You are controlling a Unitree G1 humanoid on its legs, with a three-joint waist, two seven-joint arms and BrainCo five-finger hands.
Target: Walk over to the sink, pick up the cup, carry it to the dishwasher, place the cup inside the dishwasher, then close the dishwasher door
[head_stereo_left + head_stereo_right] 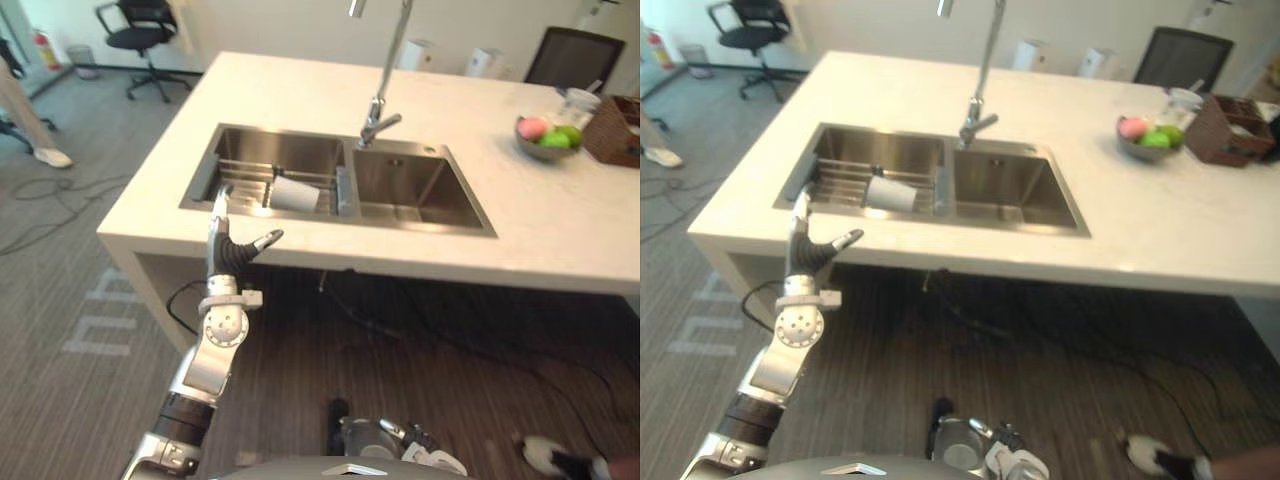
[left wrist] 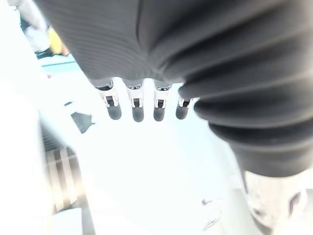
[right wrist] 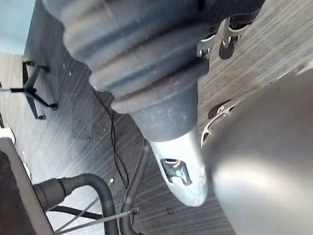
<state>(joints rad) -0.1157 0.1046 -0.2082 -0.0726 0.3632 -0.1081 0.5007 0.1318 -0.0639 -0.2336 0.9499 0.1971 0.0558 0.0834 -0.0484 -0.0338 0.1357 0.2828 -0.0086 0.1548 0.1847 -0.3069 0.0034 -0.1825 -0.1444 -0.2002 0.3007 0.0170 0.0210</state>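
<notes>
A white cup (image 1: 295, 193) lies on its side on a wire rack in the left basin of the steel double sink (image 1: 412, 186), which is set into a white counter (image 1: 290, 90). My left hand (image 1: 228, 248) is raised in front of the counter's near edge, just short of the left basin. Its fingers (image 2: 137, 110) point forward and slightly up and the thumb sticks out to the side; it is open and holds nothing. The cup is a short way beyond it and to the right. My right hand (image 1: 400, 438) hangs low near the floor, relaxed and empty.
A tall faucet (image 1: 385, 80) rises behind the sink's divider. On the counter's right stand a bowl of fruit (image 1: 545, 138) and a brown basket (image 1: 615, 132). An office chair (image 1: 145, 35) and a person's leg (image 1: 25, 110) are far left. Cables lie on the floor under the counter.
</notes>
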